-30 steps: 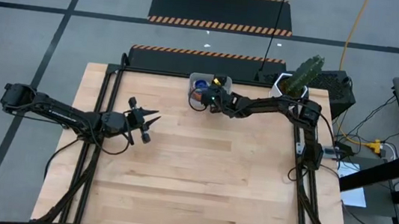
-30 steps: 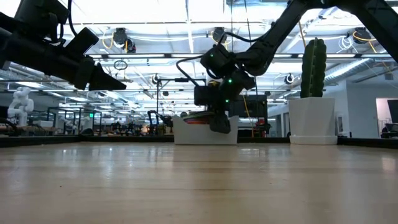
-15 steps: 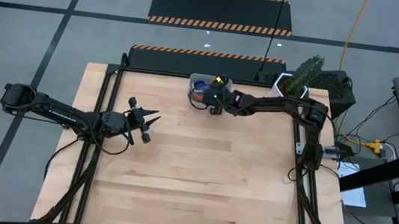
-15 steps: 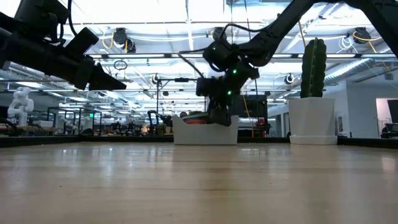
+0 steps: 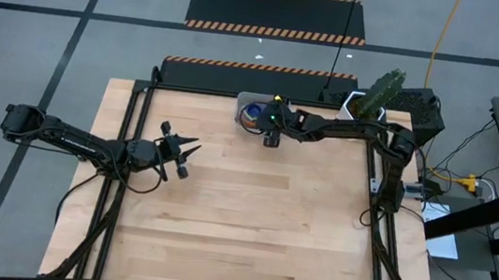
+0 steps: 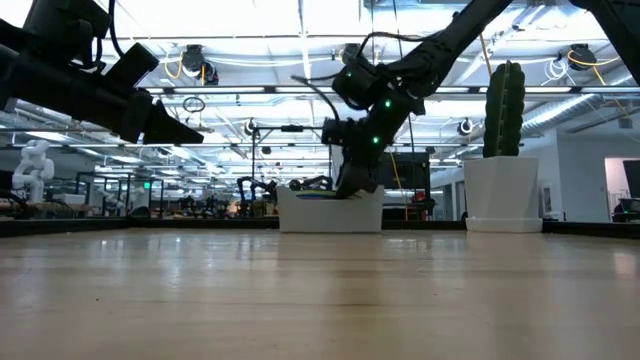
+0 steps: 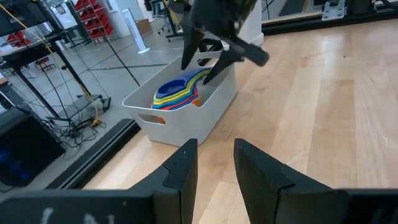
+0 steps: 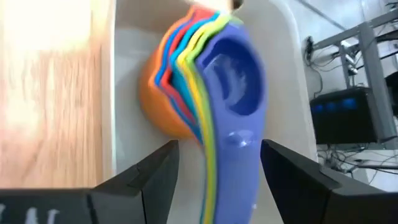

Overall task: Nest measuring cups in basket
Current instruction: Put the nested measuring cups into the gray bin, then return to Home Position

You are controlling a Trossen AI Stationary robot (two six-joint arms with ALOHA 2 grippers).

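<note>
I have the right gripper (image 5: 271, 141) hovering at the near edge of the basket (image 5: 244, 102), which sits at the far edge of the table (image 5: 249, 225), close to the white pot with the cactus (image 5: 379, 94). From my right wrist camera the fingers (image 8: 140, 180) are spread apart with nothing between them, one on each side of the long handle of the topmost cup. The measuring cups (image 8: 205, 93) lie nested in one stack inside the basket: orange on the outside, then red, light blue, green and yellow rims showing, with the blue cup (image 8: 236, 74) on top. Its handle points toward the gripper. In the low view I see the right gripper (image 6: 352, 185) angled down just above the basket's rim (image 6: 330, 212), not gripping anything.

My left gripper (image 5: 183, 159) waits above the table's left side, well apart from the basket. Its fingers (image 7: 180, 171) stand slightly parted and empty, pointed toward the basket (image 7: 186, 118), where I can see the stacked cups (image 7: 180, 93) and the right arm's fingers above them.
</note>
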